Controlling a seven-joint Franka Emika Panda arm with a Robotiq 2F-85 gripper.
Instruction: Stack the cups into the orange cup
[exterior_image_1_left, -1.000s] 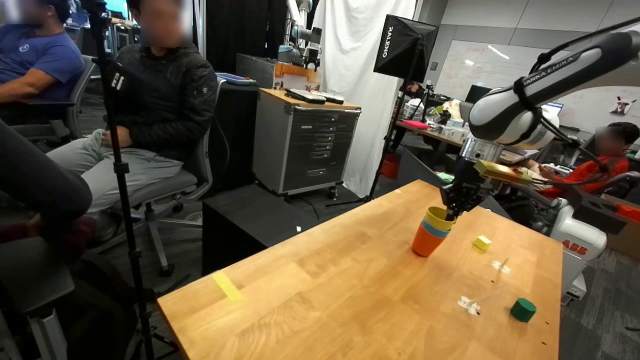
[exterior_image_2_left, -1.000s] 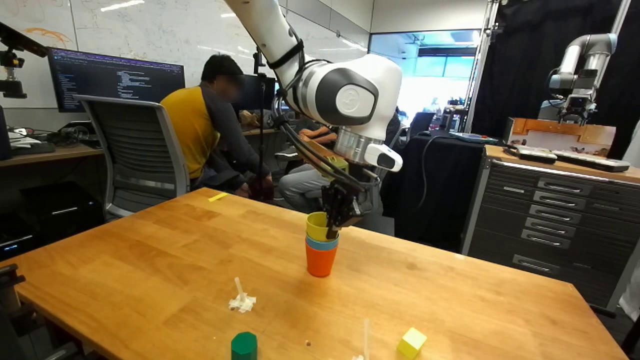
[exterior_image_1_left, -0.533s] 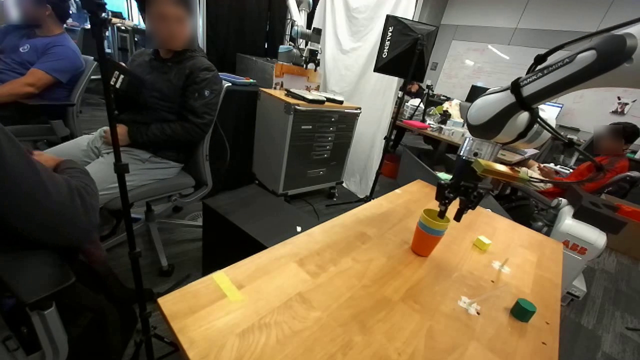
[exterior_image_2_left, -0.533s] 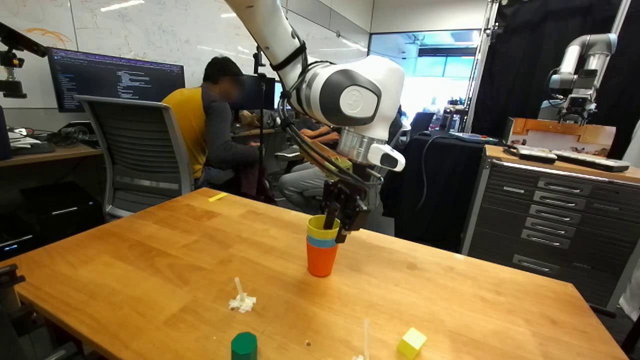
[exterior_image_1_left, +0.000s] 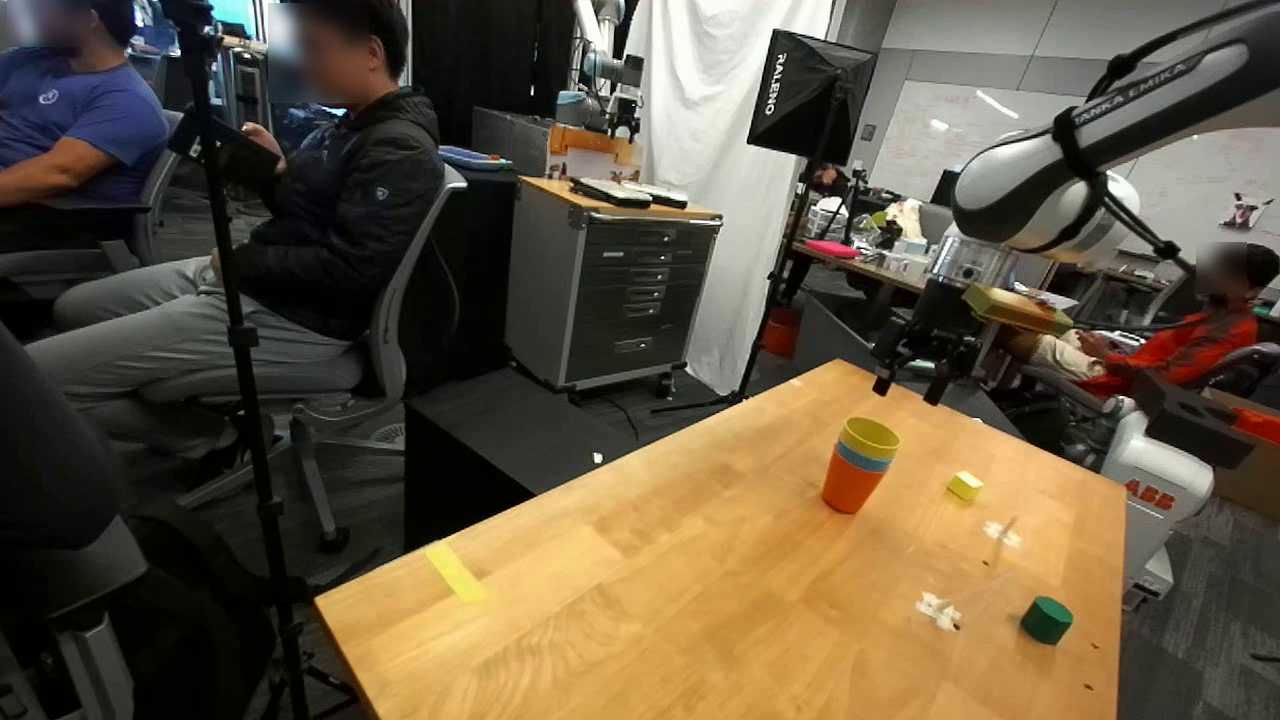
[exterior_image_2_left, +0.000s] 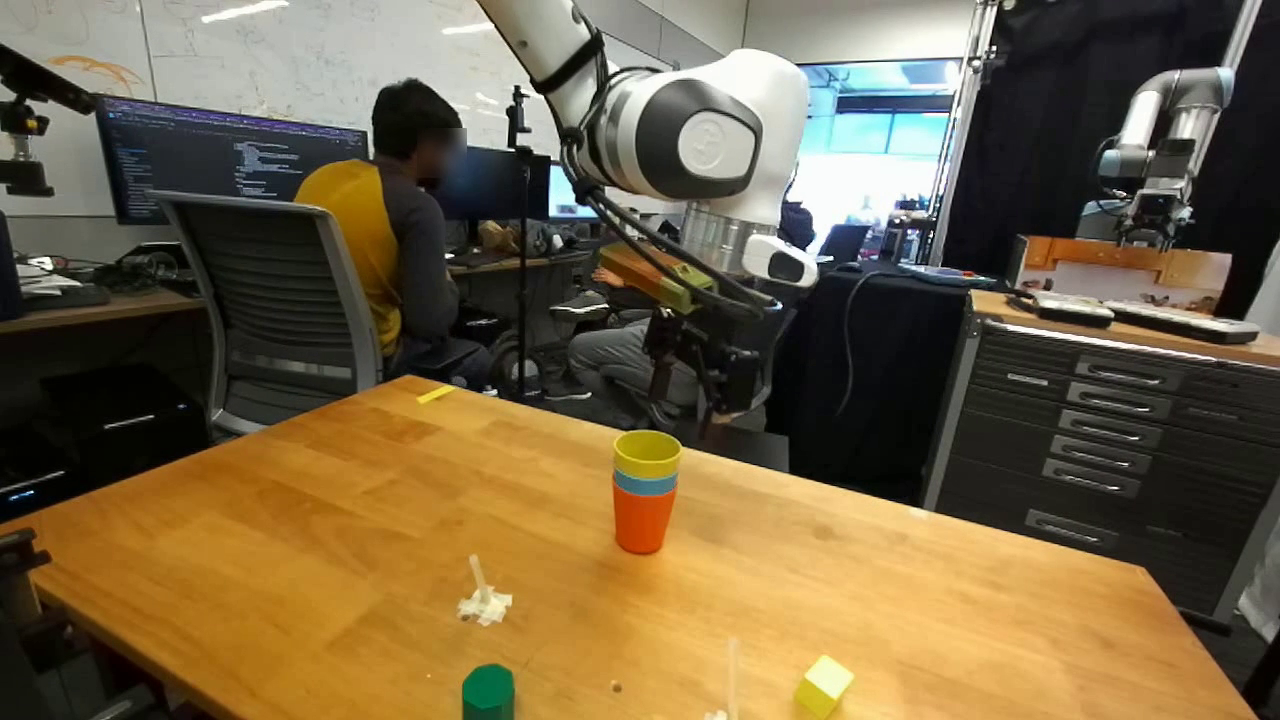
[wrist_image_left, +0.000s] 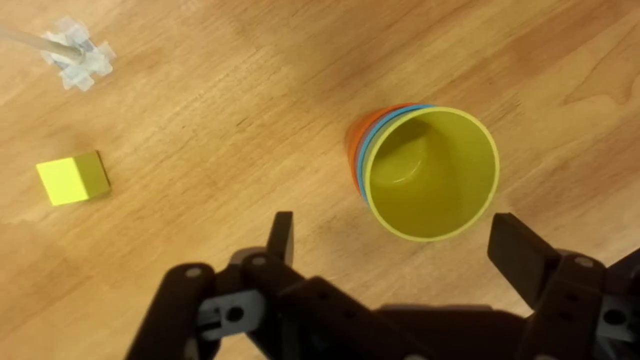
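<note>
The claw (exterior_image_1_left: 908, 392) hangs spread wide above the desk (exterior_image_2_left: 350, 520), higher than a second ago and apart from the yellow cup (exterior_image_2_left: 647, 456). A second earlier it pinches that cup's wall; half a second earlier its parted fingers straddle the same wall. Now the yellow cup sits released inside the blue cup (exterior_image_2_left: 645, 486), which is nested in the orange cup (exterior_image_2_left: 642, 521), all three standing upright on the desk. The stack leans a touch less than a second ago: the yellow rim shows slightly lower in both exterior views, while the orange base keeps its place. In the wrist view the yellow cup's open mouth shows beyond the parted fingertips (wrist_image_left: 520, 255). The yellow block (exterior_image_1_left: 965, 487) and the green block (exterior_image_1_left: 1047, 620) lie where they did. In an exterior view the person in a dark jacket (exterior_image_1_left: 345, 220), facing forward earlier, now sits turned sideways.
</note>
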